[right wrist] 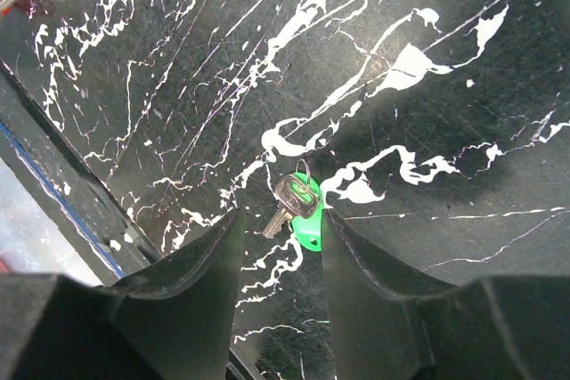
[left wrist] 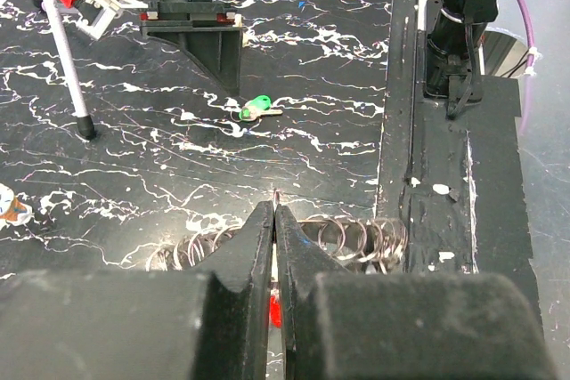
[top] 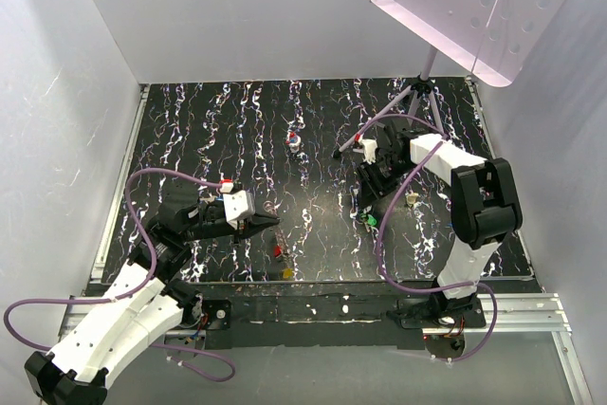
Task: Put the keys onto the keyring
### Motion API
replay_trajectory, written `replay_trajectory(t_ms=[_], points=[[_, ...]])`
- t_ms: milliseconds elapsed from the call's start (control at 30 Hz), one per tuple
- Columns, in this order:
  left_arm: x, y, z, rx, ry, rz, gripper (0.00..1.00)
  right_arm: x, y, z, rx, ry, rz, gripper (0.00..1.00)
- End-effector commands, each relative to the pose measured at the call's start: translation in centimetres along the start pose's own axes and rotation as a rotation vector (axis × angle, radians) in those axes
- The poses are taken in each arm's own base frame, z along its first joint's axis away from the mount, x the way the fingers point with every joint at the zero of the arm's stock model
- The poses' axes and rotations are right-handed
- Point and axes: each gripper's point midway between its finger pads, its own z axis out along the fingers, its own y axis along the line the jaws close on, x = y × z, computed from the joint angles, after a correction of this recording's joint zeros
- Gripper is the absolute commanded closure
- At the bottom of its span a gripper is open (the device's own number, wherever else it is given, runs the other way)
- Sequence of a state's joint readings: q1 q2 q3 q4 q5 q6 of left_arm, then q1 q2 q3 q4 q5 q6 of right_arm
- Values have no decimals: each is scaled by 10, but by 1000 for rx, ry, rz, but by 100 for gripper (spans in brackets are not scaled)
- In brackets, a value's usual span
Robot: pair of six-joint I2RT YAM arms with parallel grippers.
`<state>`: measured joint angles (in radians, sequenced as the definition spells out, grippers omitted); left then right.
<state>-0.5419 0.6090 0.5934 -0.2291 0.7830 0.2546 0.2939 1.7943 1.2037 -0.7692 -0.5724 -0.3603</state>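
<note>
My left gripper is shut on the keyring. A thin metal edge sticks out between its tips, and the ring's grey looped rim runs across behind the fingers. The red key lies just near of the gripper and shows red in the slit between the fingers. The yellow key lies by the front edge. My right gripper is open, with its jaws on either side of the green key and just above it. I see no blue key.
A red-white-blue blob lies mid-table at the back. A small beige lump sits right of the right gripper. A tripod with a tilted perforated plate stands back right. White walls close in three sides.
</note>
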Motion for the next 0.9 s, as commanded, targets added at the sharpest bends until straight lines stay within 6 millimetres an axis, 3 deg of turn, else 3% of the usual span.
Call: replay_trajectory(t_ms=[0,133,867], points=[[-9,5,-1,-16,-22,40,100,-5,1,-1,-8,-2,50,53],[-9,5,-2,-14,-25,41,100,-4,-1,4,-20,18,76,58],[-8,5,-1,-8,-21,32,100,2,-6,17,-50,62,134,66]])
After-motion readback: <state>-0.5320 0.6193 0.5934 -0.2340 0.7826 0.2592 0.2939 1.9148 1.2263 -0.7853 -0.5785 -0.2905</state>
